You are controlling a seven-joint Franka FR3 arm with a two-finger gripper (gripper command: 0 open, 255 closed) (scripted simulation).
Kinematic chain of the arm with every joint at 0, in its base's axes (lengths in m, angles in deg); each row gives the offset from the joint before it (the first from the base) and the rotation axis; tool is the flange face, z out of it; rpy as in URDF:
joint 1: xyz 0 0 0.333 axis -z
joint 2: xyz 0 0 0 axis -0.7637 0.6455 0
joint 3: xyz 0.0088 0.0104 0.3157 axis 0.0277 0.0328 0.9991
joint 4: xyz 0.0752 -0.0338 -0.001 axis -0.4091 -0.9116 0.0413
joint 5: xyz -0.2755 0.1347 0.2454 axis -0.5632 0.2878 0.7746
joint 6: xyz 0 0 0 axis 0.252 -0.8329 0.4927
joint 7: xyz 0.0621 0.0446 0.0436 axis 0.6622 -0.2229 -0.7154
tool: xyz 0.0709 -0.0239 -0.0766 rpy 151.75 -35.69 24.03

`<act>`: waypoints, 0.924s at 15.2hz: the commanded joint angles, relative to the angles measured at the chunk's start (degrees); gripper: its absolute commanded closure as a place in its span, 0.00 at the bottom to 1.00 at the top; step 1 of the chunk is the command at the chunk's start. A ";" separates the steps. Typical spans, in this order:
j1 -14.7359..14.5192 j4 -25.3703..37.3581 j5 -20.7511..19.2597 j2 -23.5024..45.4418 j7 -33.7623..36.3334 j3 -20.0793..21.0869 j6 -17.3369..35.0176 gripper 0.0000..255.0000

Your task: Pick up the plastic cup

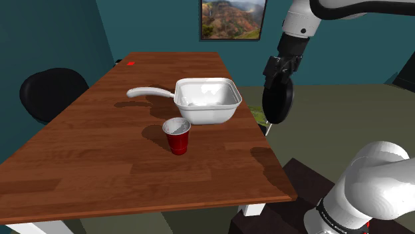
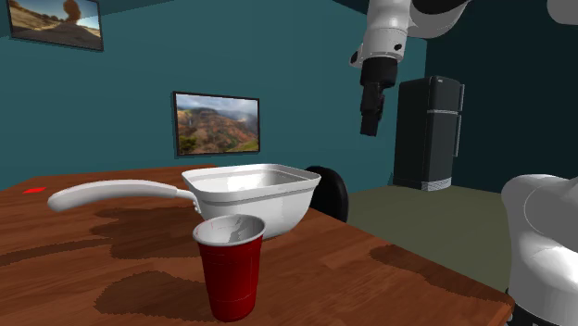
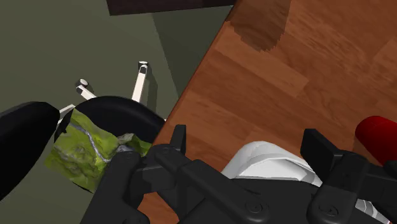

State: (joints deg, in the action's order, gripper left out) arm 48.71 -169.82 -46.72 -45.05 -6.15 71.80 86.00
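A red plastic cup (image 1: 177, 135) (image 2: 230, 267) with a white inside stands upright on the wooden table (image 1: 100, 153), just in front of a white pan (image 1: 206, 100) (image 2: 250, 194) with a long handle. My black gripper (image 1: 275, 78) (image 2: 369, 122) hangs high above the table's edge, at the shoulder view's right of the pan and well apart from the cup. In the wrist view its fingers (image 3: 178, 137) stand apart with nothing between them. Beyond them lies the pan's white rim (image 3: 267, 162), and the red cup (image 3: 376, 137) shows off to one side of the gripper (image 3: 247, 143).
A black chair (image 1: 277, 101) with a green cushion (image 3: 89, 146) stands beside the table under the gripper. Another black chair (image 1: 50, 93) is at the shoulder view's left. A small red mark (image 1: 131, 64) lies at the table's far end. A dark fridge (image 2: 428, 134) stands by the wall.
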 commanded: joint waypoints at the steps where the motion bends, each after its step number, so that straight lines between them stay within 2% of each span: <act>1: 0.00 0.00 0.00 0.00 0.00 0.00 0.00 0.00; 8: -2.72 0.87 5.10 8.62 5.99 5.01 6.75 0.00; 14: -4.85 4.12 8.50 17.62 10.64 9.03 12.14 0.00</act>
State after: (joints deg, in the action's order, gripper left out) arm 44.21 -166.84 -38.76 -29.48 3.59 80.10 97.23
